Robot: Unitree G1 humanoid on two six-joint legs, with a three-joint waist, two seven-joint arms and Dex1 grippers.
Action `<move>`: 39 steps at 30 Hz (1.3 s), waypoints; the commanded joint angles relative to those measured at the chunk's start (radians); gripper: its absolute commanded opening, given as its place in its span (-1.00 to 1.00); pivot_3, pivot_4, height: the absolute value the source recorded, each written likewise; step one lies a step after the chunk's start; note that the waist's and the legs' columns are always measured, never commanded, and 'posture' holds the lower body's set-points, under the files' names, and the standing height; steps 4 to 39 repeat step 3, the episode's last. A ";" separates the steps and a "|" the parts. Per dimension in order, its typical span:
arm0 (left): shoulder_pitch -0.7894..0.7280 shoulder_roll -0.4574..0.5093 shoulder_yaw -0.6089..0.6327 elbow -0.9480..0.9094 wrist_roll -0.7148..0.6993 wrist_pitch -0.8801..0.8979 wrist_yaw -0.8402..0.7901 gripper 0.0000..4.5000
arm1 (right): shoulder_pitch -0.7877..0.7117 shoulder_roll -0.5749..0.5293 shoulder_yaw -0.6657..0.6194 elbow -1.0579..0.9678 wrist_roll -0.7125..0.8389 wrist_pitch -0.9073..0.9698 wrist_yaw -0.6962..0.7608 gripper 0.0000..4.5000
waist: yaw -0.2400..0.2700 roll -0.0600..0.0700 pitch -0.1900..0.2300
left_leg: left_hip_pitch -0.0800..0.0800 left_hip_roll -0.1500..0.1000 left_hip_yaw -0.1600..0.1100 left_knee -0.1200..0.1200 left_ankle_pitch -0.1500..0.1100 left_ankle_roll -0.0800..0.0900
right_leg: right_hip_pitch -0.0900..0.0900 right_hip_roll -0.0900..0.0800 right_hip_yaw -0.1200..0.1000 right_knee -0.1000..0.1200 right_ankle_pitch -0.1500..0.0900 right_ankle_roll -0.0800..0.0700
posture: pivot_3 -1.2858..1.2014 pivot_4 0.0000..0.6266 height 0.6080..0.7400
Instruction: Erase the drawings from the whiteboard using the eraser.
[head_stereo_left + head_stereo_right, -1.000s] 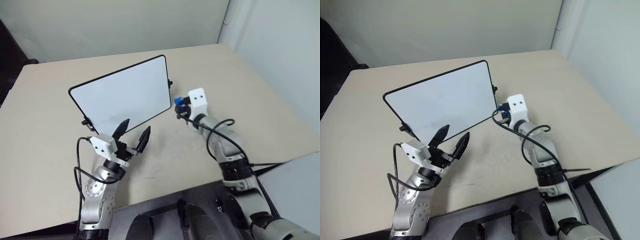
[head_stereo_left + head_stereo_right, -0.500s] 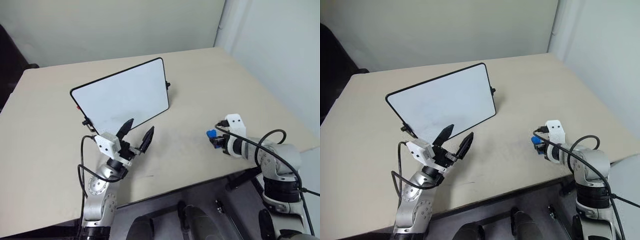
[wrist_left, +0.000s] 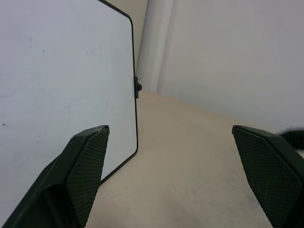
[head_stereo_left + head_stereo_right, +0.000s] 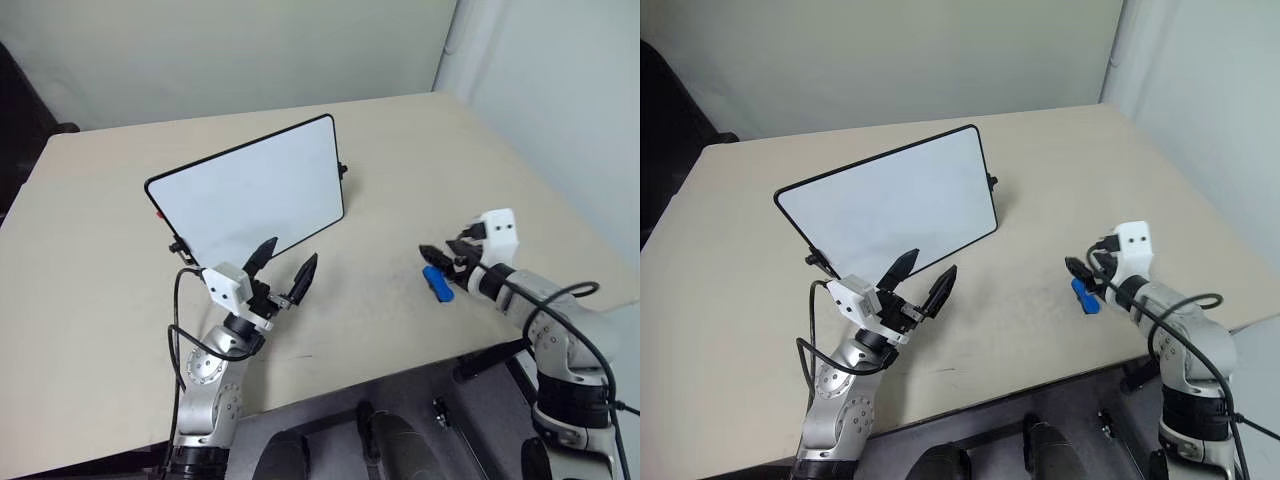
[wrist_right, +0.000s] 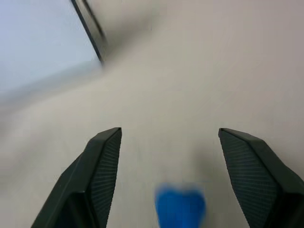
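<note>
Left end effector point(image 4: 283, 272) hangs just in front of the whiteboard's lower edge with its two black fingers spread wide and nothing between them. One whiteboard point(image 4: 250, 190) stands tilted on the tan bench point(image 4: 400, 160), and its white face looks clean. One small red dot point(image 4: 160, 214) sits at its left edge. One blue eraser point(image 4: 437, 283) lies on the bench, well apart from the board. Right end effector point(image 4: 440, 258) is spread open just above the eraser, gripping nothing. Nothing lies between board and eraser.
</note>
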State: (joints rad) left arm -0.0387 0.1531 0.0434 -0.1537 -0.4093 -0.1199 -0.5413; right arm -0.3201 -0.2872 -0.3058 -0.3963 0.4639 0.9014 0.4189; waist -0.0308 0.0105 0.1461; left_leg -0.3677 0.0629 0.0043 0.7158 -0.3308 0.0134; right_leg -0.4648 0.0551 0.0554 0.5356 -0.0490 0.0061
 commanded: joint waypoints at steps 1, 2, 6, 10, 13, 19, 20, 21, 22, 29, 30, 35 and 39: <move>-0.004 0.001 0.008 -0.020 -0.008 -0.020 -0.008 1.00 | 0.027 0.033 -0.023 -0.072 0.091 -0.110 0.053 0.54 | 0.001 0.000 0.000 | 0.000 0.000 0.000 0.000 0.000 0.000 | 0.000 0.000 0.000 0.000 -0.001 0.000 | 0.03 -0.52 1.00; -0.002 0.003 0.011 -0.021 -0.008 -0.021 -0.007 1.00 | 0.038 0.041 -0.017 -0.079 0.107 -0.127 0.062 0.54 | 0.002 0.000 0.000 | 0.000 0.001 0.000 0.000 0.000 0.000 | -0.001 0.000 0.000 0.000 -0.003 -0.001 | 0.03 -0.52 1.00; 0.000 0.006 0.014 -0.024 -0.009 -0.021 -0.007 1.00 | 0.047 0.044 -0.008 -0.086 0.118 -0.142 0.070 0.54 | 0.002 0.000 0.000 | 0.000 0.001 0.000 0.000 0.000 0.000 | -0.001 -0.001 0.001 0.000 -0.004 0.000 | 0.03 -0.52 1.00; 0.000 0.006 0.014 -0.024 -0.009 -0.021 -0.007 1.00 | 0.047 0.044 -0.008 -0.086 0.118 -0.142 0.070 0.54 | 0.002 0.000 0.000 | 0.000 0.001 0.000 0.000 0.000 0.000 | -0.001 -0.001 0.001 0.000 -0.004 0.000 | 0.03 -0.52 1.00; 0.000 0.006 0.014 -0.024 -0.009 -0.021 -0.007 1.00 | 0.047 0.044 -0.008 -0.086 0.118 -0.142 0.070 0.54 | 0.002 0.000 0.000 | 0.000 0.001 0.000 0.000 0.000 0.000 | -0.001 -0.001 0.001 0.000 -0.004 0.000 | 0.03 -0.52 1.00; 0.000 0.006 0.014 -0.024 -0.009 -0.021 -0.007 1.00 | 0.047 0.044 -0.008 -0.086 0.118 -0.142 0.070 0.54 | 0.002 0.000 0.000 | 0.000 0.001 0.000 0.000 0.000 0.000 | -0.001 -0.001 0.001 0.000 -0.004 0.000 | 0.03 -0.52 1.00; 0.000 0.006 0.014 -0.024 -0.009 -0.021 -0.007 1.00 | 0.047 0.044 -0.008 -0.086 0.118 -0.142 0.070 0.54 | 0.002 0.000 0.000 | 0.000 0.001 0.000 0.000 0.000 0.000 | -0.001 -0.001 0.001 0.000 -0.004 0.000 | 0.03 -0.52 1.00; 0.000 0.006 0.014 -0.024 -0.009 -0.021 -0.007 1.00 | 0.047 0.044 -0.008 -0.086 0.118 -0.142 0.070 0.54 | 0.002 0.000 0.000 | 0.000 0.001 0.000 0.000 0.000 0.000 | -0.001 -0.001 0.001 0.000 -0.004 0.000 | 0.03 -0.52 1.00; 0.000 0.006 0.014 -0.024 -0.009 -0.021 -0.007 1.00 | 0.047 0.044 -0.008 -0.086 0.118 -0.142 0.070 0.54 | 0.002 0.000 0.000 | 0.000 0.001 0.000 0.000 0.000 0.000 | -0.001 -0.001 0.001 0.000 -0.004 0.000 | 0.03 -0.52 1.00; 0.000 0.006 0.014 -0.024 -0.009 -0.021 -0.007 1.00 | 0.047 0.044 -0.008 -0.086 0.118 -0.142 0.070 0.54 | 0.002 0.000 0.000 | 0.000 0.001 0.000 0.000 0.000 0.000 | -0.001 -0.001 0.001 0.000 -0.004 0.000 | 0.03 -0.52 1.00; 0.000 0.006 0.014 -0.024 -0.009 -0.021 -0.007 1.00 | 0.047 0.044 -0.008 -0.086 0.118 -0.142 0.070 0.54 | 0.002 0.000 0.000 | 0.000 0.001 0.000 0.000 0.000 0.000 | -0.001 -0.001 0.001 0.000 -0.004 0.000 | 0.03 -0.52 1.00; 0.000 0.006 0.014 -0.024 -0.009 -0.021 -0.007 1.00 | 0.047 0.044 -0.008 -0.086 0.118 -0.142 0.070 0.54 | 0.002 0.000 0.000 | 0.000 0.001 0.000 0.000 0.000 0.000 | -0.001 -0.001 0.001 0.000 -0.004 0.000 | 0.03 -0.52 1.00; 0.000 0.006 0.014 -0.024 -0.009 -0.021 -0.007 1.00 | 0.047 0.044 -0.008 -0.086 0.118 -0.142 0.070 0.54 | 0.002 0.000 0.000 | 0.000 0.001 0.000 0.000 0.000 0.000 | -0.001 -0.001 0.001 0.000 -0.004 0.000 | 0.03 -0.52 1.00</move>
